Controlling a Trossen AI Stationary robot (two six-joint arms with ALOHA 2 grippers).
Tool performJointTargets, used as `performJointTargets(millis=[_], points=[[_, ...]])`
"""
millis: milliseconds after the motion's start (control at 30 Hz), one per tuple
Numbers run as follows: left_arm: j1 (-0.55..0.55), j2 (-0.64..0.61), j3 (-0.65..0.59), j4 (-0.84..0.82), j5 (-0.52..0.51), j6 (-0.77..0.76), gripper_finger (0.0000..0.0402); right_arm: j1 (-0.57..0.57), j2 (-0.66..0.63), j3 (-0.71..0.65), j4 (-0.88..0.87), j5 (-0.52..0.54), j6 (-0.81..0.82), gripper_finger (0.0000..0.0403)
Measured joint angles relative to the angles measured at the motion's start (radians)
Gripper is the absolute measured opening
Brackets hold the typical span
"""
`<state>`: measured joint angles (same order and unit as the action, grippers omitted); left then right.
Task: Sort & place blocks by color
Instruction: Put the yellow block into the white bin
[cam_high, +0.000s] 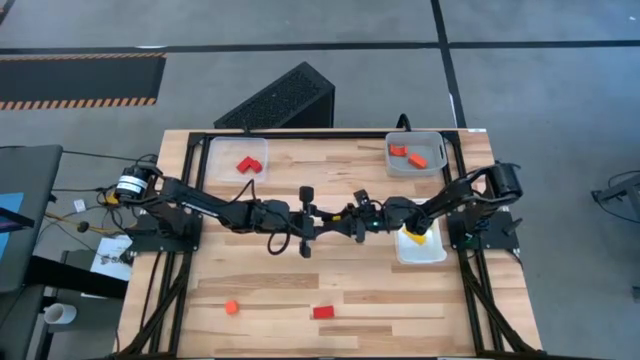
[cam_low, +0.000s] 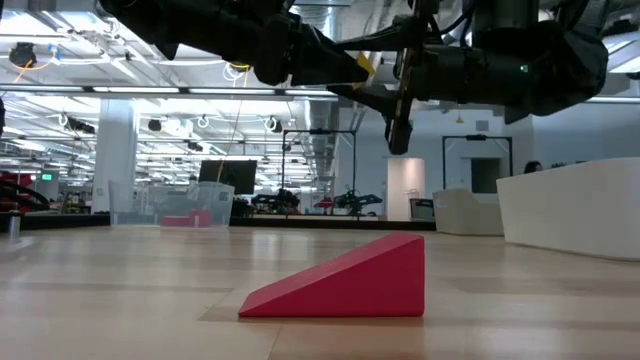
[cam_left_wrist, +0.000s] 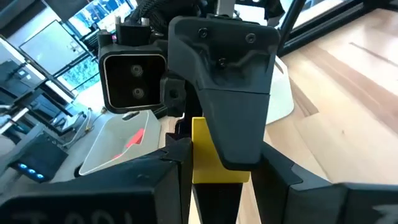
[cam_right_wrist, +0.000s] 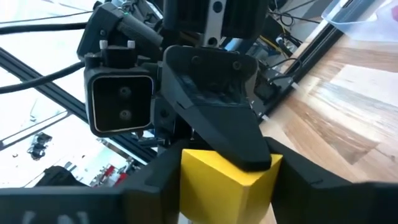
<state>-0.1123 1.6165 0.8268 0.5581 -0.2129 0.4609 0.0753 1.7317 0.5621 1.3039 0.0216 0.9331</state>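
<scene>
Sort partly done: red blocks (cam_high: 248, 164) in back-left tray (cam_high: 213, 150), orange blocks (cam_high: 408, 154) in back-right tray (cam_high: 434, 140), yellow in right tray (cam_high: 420, 254). Left to do: orange block (cam_high: 231, 308) and red wedge (cam_high: 323, 312) near front edge. Mid-table, L gripper (cam_left_wrist: 214, 180) and R gripper (cam_right_wrist: 217, 180) meet nose to nose above the wood, both w/ fingers closed around one yellow block (cam_right_wrist: 221, 174), a handover by the look. Table beneath is bare; arms crowd each other, trays well apart.
</scene>
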Motion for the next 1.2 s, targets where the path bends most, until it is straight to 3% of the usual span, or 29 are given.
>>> performJointTargets(millis=[267,433,567,767,967,1200], points=[[-0.001,0.000,0.000,-0.010,-0.026,-0.014,0.0099,0.000,-0.001,0.000,-0.012,-0.013,0.006,0.0178],[-0.008,0.000,-0.002,-0.022,-0.054,-0.077,0.0196,-0.009,-0.003,0.002,-0.004,-0.048,-0.006,0.0202],[-0.035,-0.030,-0.002,-0.054,-0.133,-0.073,0.0261,-0.021,-0.003,0.002,-0.006,-0.086,0.011,0.0183],[-0.074,-0.151,-0.002,-0.204,-0.231,-0.082,0.0294,-0.052,-0.027,0.002,-0.031,-0.196,0.066,0.0175],[-0.089,-0.272,-0.033,-0.251,-0.184,-0.130,0.0288,-0.066,-0.154,0.001,-0.297,-0.233,0.037,0.0201],[-0.054,-0.325,-0.152,-0.093,-0.155,-0.171,0.0279,-0.075,-0.414,0.003,-0.827,-0.205,-0.015,0.0174]])
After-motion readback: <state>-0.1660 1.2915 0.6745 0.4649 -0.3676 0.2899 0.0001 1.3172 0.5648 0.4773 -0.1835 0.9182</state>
